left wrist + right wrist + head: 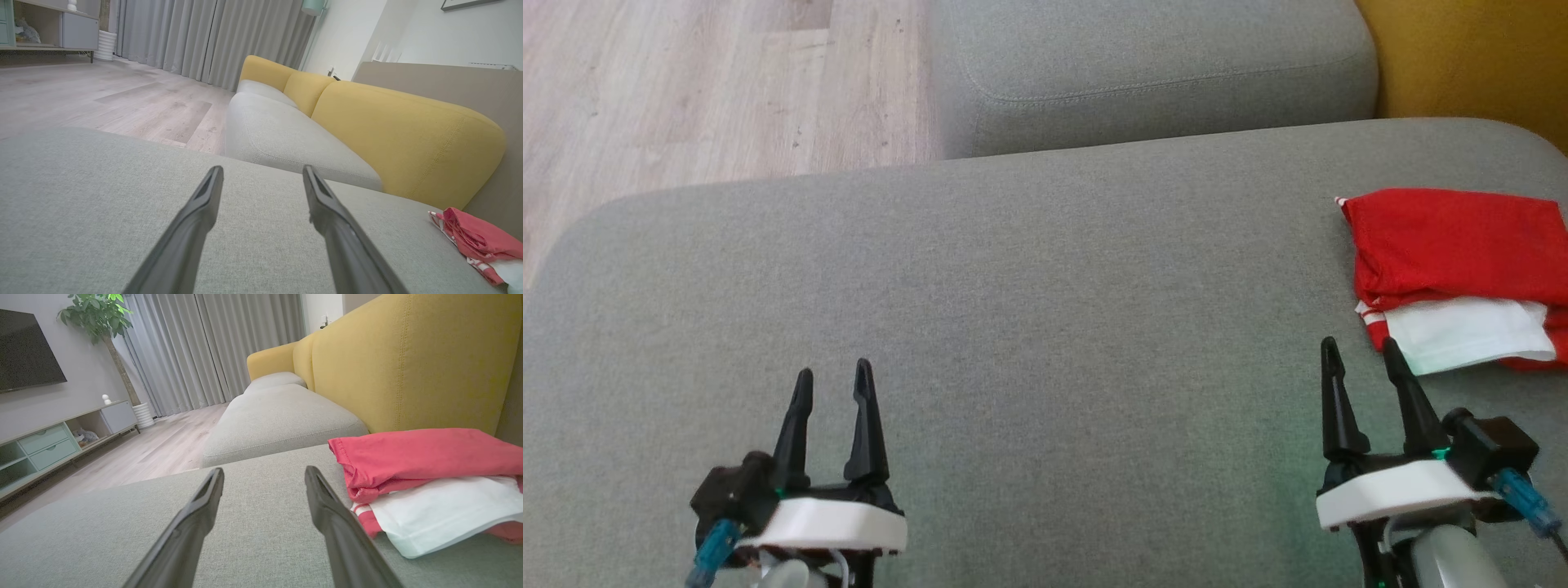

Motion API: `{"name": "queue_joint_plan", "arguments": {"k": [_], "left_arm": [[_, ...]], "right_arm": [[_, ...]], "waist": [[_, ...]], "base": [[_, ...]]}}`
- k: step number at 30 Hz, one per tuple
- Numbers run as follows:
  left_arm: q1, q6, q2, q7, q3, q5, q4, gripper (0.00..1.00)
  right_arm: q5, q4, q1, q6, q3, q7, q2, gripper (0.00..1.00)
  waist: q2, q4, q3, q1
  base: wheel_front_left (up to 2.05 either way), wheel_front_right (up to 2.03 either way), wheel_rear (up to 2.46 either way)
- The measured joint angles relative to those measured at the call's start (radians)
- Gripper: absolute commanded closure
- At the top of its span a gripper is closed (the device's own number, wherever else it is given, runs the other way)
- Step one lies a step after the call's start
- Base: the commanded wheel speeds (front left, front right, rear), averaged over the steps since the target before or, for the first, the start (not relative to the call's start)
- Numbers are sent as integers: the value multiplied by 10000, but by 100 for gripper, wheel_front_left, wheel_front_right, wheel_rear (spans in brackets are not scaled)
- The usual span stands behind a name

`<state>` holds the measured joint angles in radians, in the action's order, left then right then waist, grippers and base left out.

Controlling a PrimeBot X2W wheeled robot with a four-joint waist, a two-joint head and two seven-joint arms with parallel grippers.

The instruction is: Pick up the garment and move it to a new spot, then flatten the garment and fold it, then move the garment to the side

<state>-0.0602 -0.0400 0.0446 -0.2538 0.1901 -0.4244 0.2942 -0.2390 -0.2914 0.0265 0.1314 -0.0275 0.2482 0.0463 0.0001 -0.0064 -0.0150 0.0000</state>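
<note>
The two grippers sit low over a big grey cushion (1045,327). Past it there is another grey cushion (1160,73), with a small gap between the two. A yellow sofa back (1470,57) stands along the right side. To the left is a pale wood floor (686,82). Far off in the room there are long grey curtains (204,36), a dark TV (24,347) on the wall, a leafy plant (98,314) in a white pot, and a low cabinet (53,441) with drawers.

The garment (1454,245) lies at the right end of the big grey cushion, close to the yellow sofa back. It is folded into a small flat pile. The top layer is red. A white part pokes out from under it on the near side. There are thin red and white stripes at the left edge.

The left gripper (834,367) has its two dark fingers apart and holds nothing. It is well apart from the garment. The right gripper (1360,342) also has its fingers apart and holds nothing. Its tips are just beside the near left corner of the garment.
</note>
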Motion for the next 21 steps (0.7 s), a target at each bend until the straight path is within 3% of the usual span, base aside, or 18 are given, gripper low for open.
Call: {"name": "queue_joint_plan", "arguments": {"k": [6, 7, 11, 21], "left_arm": [[79, 0, 0, 0, -50, -194, -59, 0], [79, 2, 0, 0, -54, -261, -61, 100], [400, 0, -12, 77, 0, -360, 504, 100], [472, -44, -13, 341, -117, -1200, 525, 100]], "right_arm": [[111, 0, 0, 0, -2, 0, 0, 0], [109, 0, 0, 0, -12, 0, 0, 100], [-4, -571, -289, 0, -13, -31, -13, 100], [-1009, -566, -382, 0, 33, -293, -13, 100]], "waist": [[0, -24, 23, 0], [0, -32, 30, 0], [0, -36, 35, 0], [0, -28, 46, 0]], "base": [[0, 0, 0], [0, 0, 0], [0, 0, 0], [0, 0, 0]]}}
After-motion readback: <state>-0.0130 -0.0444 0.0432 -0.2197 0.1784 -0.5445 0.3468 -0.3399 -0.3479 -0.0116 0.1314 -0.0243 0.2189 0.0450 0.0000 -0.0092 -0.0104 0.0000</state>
